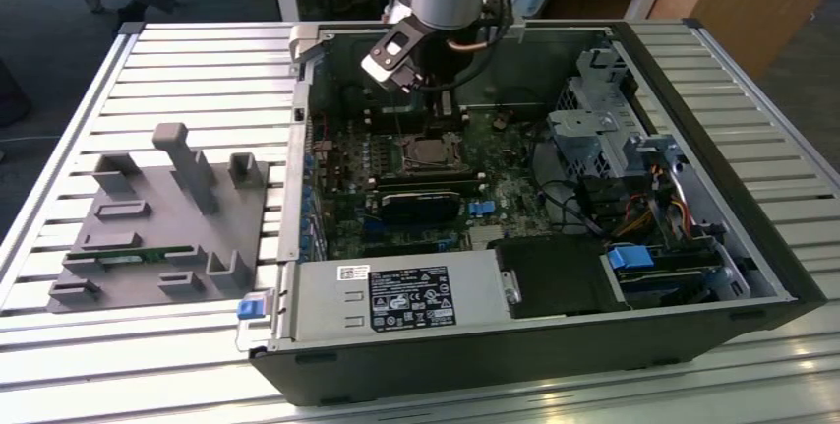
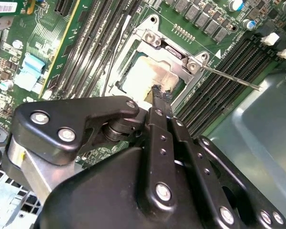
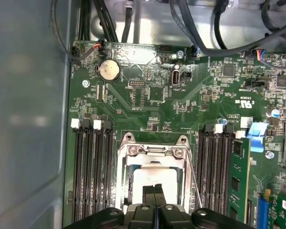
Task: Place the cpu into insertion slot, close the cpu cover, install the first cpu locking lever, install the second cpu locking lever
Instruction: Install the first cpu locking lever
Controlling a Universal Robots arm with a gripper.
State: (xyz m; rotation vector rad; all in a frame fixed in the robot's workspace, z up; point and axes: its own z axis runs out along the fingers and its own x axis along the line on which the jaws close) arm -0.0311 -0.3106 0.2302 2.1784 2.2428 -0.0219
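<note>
Hand (image 2: 157, 95) clenched, both black fingers pressed flat together with nothing between them, tip poised right over the cpu (image 2: 143, 74); whether it touches the metal top is hard to tell. The cpu lies flat, face up, in the slot (image 1: 423, 152) near the middle of the board (image 3: 157, 100). Being square, it has no real long axis; its edges run in line with the memory slots (image 3: 90, 167) on either side. The cover (image 3: 155, 151) looks folded down round it, with the chip showing through the window, so the first two steps seem done. A thin lever (image 2: 231, 78) juts out free from the cover's corner, slanting across the memory slots, so the locking appears left to do.
</note>
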